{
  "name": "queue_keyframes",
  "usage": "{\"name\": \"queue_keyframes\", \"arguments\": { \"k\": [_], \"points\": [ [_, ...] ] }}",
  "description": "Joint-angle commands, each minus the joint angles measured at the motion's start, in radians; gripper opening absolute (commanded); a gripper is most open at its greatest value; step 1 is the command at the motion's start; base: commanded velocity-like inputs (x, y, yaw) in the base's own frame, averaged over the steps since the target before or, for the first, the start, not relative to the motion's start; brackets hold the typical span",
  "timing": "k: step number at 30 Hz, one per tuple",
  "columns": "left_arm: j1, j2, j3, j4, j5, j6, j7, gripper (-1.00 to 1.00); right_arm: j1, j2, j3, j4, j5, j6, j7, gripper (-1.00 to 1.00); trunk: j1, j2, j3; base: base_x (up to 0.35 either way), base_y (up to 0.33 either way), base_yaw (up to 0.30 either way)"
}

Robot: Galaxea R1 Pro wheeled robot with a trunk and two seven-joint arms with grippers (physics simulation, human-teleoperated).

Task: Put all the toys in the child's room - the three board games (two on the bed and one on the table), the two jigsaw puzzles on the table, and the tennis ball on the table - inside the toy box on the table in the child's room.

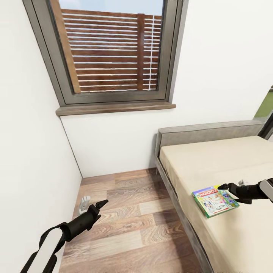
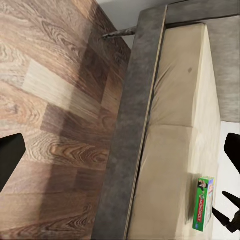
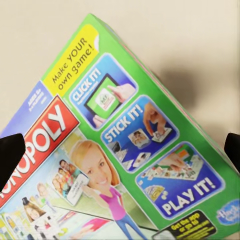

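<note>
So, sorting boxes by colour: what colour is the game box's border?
Green, clearest in the right wrist view on the board game.

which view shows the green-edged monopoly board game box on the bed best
The right wrist view: the flat green-edged Monopoly board game box is close enough to read its cover. The head view shows it small on the beige bed under the right pincer; the left wrist view catches its green edge.

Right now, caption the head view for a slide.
Right tool hovers over a green-edged Monopoly board game on the beige bed; left tool hangs above wood floor.
</note>
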Motion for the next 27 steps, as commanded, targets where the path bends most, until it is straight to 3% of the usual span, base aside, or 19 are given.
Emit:
{"name": "queue_keyframes", "arguments": {
  "k": [1,27],
  "points": [
    [0.0,0.0,0.001,-0.001,0.011,0.005,0.008,1.0,-0.001,-0.001,0.005,0.0,0.008,0.001,0.01,1.0,0.0,0.0,-0.001,-0.038,0.0,0.0],
    [0.0,0.0,0.002,-0.001,0.013,0.005,0.008,1.0,-0.001,0.006,0.007,-0.002,0.009,-0.001,0.011,1.0,0.0,0.0,-0.001,-0.008,0.0,0.017]
  ]
}}
